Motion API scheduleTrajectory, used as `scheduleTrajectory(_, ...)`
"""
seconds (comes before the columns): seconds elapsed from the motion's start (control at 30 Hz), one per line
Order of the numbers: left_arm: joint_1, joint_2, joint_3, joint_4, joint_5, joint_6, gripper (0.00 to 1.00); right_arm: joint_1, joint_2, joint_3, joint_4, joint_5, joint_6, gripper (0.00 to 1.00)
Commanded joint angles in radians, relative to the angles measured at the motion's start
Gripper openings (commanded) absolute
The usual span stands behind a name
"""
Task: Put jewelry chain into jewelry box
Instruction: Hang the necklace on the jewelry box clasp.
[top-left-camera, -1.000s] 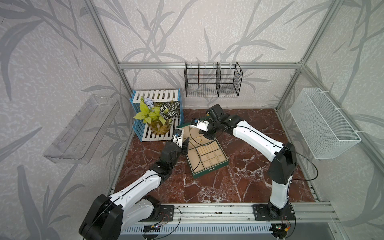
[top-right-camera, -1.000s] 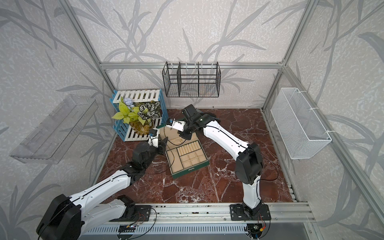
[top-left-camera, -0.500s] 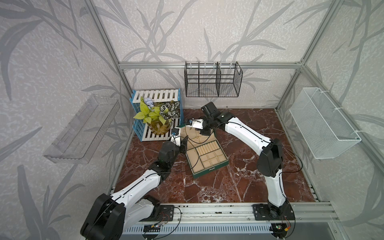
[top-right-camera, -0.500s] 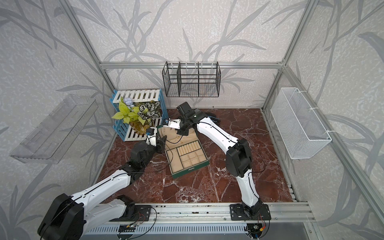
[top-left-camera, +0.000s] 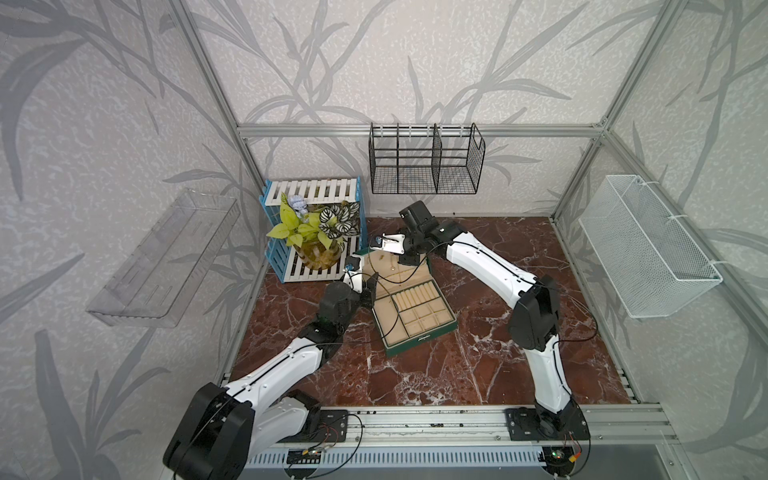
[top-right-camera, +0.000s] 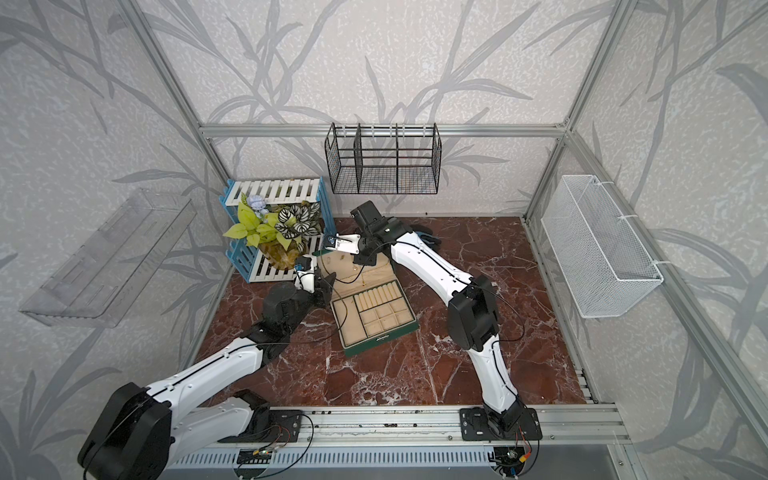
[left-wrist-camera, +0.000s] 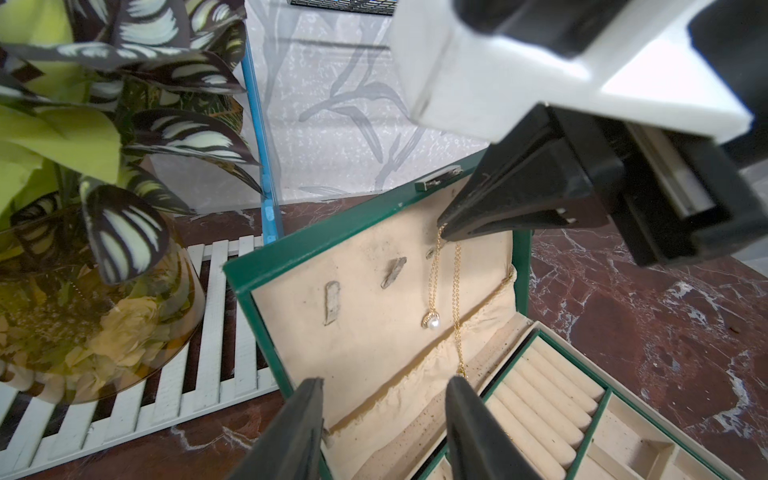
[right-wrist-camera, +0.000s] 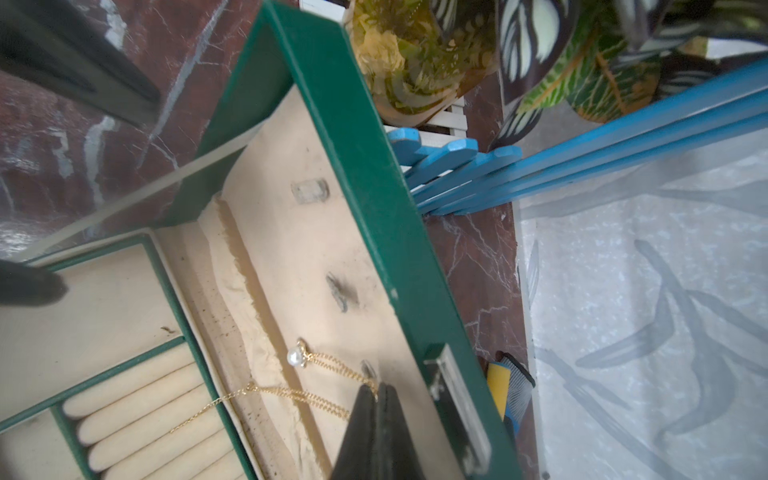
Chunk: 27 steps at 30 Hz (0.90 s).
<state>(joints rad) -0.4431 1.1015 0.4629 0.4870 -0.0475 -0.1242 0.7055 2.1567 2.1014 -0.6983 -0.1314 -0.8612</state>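
Red marble tabletop (top-left-camera: 478, 365), green jewelry box (top-left-camera: 419, 345) open. Right gripper (left-wrist-camera: 445, 232) — tips pinched together on gold chain (left-wrist-camera: 457, 291), which hangs below them against the lid lining (left-wrist-camera: 365, 316), likely bound for the hook (left-wrist-camera: 430, 252) just beside. Left gripper (left-wrist-camera: 382, 386) — fingers apart, empty, near the lid, perhaps steadying it.

1 jwl box (top-left-camera: 419, 341), 1 chain (left-wrist-camera: 433, 286), 1 plant (top-left-camera: 316, 224)

I record the jewelry box (left-wrist-camera: 332, 232) dark green, lined cream. Jewelry chain (left-wrist-camera: 432, 321) gold (pendant pearl-white). Floor (left-wrist-camera: 644, 332) red-brown marble, veined white.
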Motion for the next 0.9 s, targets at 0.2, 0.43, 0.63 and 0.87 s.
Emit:
scheduleTrajectory(0.2, 0.004, 0.005, 0.026, 0.018, 0.020, -0.002, 0.51, -0.004, 0.031, 0.046, 0.031, 0.048, 0.000, 0.00)
scheduleTrajectory(0.43, 0.004, 0.005, 0.026, 0.015, 0.024, -0.003, 0.51, -0.003, 0.036, 0.056, 0.035, 0.063, 0.013, 0.00)
scheduleTrajectory(0.63, 0.004, 0.006, 0.030, 0.011, 0.030, -0.003, 0.51, -0.003, 0.045, 0.080, 0.012, 0.091, 0.034, 0.05)
scheduleTrajectory(0.87, 0.006, 0.005, 0.032, 0.009, 0.036, -0.004, 0.51, -0.003, 0.037, 0.083, 0.005, 0.092, 0.055, 0.17)
